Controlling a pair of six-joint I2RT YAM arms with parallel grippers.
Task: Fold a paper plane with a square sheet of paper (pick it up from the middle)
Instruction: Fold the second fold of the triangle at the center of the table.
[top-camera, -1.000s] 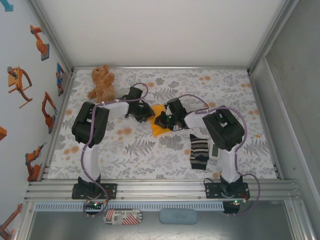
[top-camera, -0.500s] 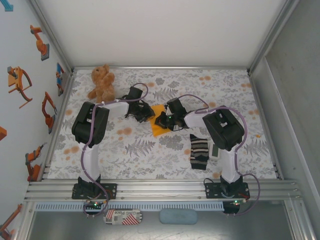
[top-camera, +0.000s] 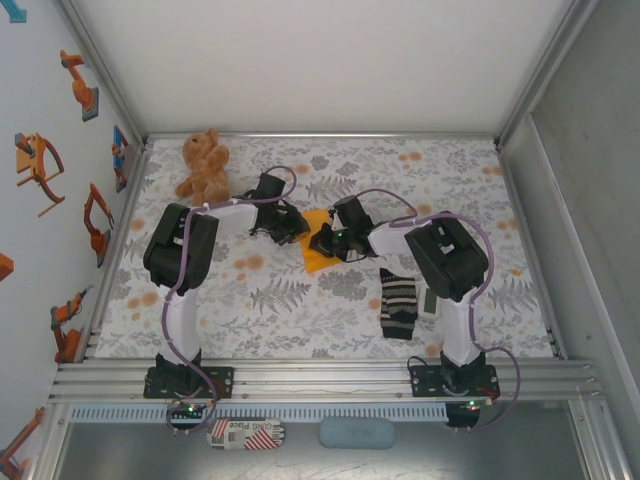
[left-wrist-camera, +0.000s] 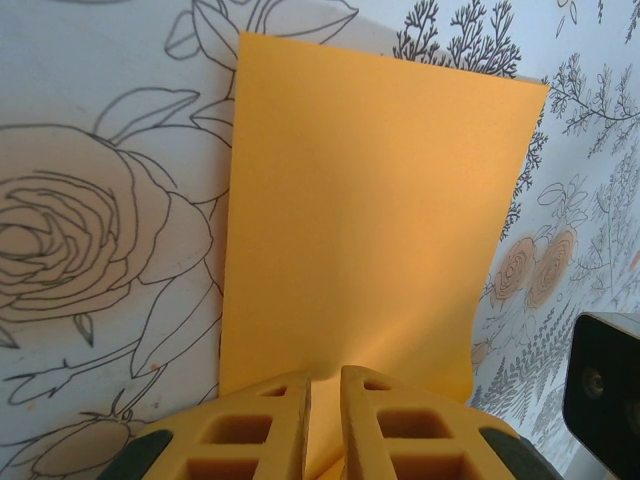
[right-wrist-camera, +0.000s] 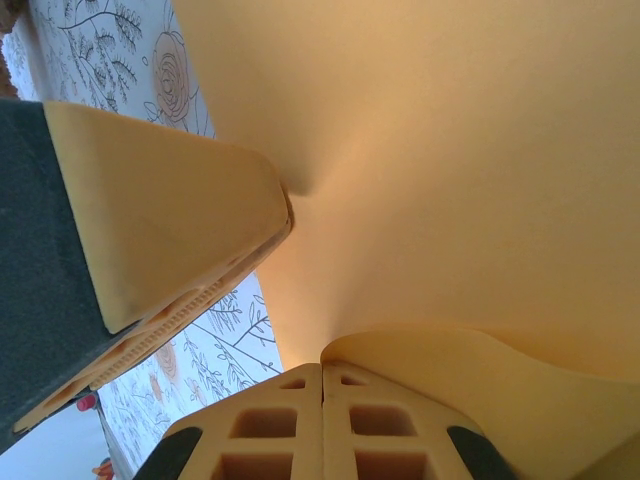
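Note:
The square sheet of paper (top-camera: 312, 258) is bright orange-yellow and lies mid-table, folded into a rectangle (left-wrist-camera: 370, 220). My left gripper (top-camera: 298, 232) is at its left edge. In the left wrist view its fingertips (left-wrist-camera: 325, 385) stand a sliver apart with the paper's near edge between them. My right gripper (top-camera: 322, 240) meets the sheet from the right. Its jaws (right-wrist-camera: 322, 372) are pressed together at the paper (right-wrist-camera: 450, 150), and a curled flap of it arches over one finger. The other arm's yellow finger (right-wrist-camera: 170, 210) touches the sheet close by.
A brown teddy bear (top-camera: 204, 165) sits at the back left. A black-and-white striped sock (top-camera: 398, 303) and a small white device (top-camera: 428, 300) lie at the front right by the right arm. Metal frame rails (top-camera: 320, 375) border the flowered tablecloth.

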